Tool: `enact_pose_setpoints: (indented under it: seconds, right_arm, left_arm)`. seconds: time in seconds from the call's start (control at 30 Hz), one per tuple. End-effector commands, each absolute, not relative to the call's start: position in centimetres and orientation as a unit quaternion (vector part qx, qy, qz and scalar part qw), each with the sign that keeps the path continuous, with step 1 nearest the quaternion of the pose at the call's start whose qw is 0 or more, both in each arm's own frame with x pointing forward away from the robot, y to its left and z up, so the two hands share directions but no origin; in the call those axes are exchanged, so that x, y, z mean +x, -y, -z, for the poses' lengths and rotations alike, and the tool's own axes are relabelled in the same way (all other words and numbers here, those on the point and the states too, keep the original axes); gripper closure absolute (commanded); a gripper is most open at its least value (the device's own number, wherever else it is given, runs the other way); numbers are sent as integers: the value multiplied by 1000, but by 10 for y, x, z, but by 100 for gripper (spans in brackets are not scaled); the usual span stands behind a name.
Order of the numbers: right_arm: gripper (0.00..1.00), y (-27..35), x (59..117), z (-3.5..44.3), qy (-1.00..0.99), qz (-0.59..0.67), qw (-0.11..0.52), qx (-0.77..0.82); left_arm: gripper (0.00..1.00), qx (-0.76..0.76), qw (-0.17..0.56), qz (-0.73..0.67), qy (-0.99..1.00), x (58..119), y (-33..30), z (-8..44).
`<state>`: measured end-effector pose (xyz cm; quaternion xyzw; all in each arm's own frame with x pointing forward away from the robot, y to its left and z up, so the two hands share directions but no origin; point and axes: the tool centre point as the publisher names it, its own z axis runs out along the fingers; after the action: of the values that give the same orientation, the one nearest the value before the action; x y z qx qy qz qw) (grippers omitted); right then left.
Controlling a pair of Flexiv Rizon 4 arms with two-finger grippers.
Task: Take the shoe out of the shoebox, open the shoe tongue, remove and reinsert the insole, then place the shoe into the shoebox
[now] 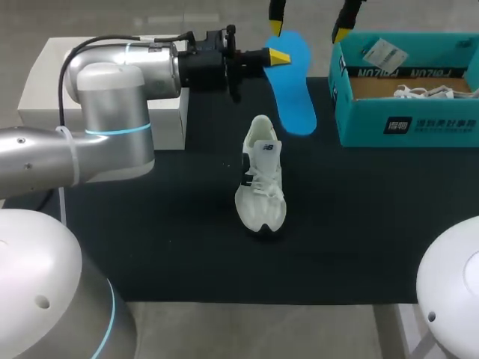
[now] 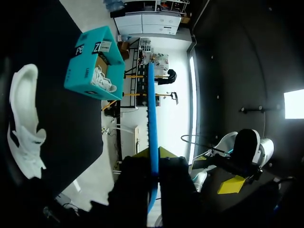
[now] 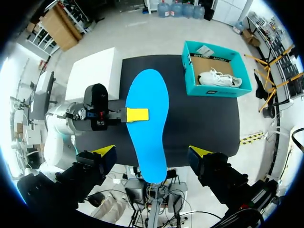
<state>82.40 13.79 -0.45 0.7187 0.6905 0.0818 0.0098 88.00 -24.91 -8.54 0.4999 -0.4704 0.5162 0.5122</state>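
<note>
One insole (image 1: 294,93) pinched by left hand (image 1: 278,56); right hand (image 1: 308,28) gapes.

A robotics lab: a left arm (image 1: 105,97) and a right arm (image 1: 453,289) stand at a black-topped table (image 1: 150,247).

Even overhead light; faint shadow under shoe (image 1: 260,179); black mat (image 1: 179,239) dull; soft sheen on left arm (image 1: 112,97); left wrist view largely dark.

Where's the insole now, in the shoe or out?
Out. The left pincer holds the blue insole in the air, apart from the white shoe standing on the black mat.
</note>
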Motion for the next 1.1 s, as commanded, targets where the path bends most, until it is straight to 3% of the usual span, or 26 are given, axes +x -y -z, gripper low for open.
enact_pose_setpoints:
  seconds: [0.03,0.17,1.1]
  right_arm:
    - [0,-143,826,2,-692,-41,32,720]
    - [0,-152,823,1,-697,-31,5,717]
    - [0,-163,825,3,-704,-36,10,709]
  left_arm:
    - [100,503,509,-517,470,881,248,87]
    - [100,503,503,-517,476,883,248,88]
    - [100,498,517,-515,469,882,251,84]
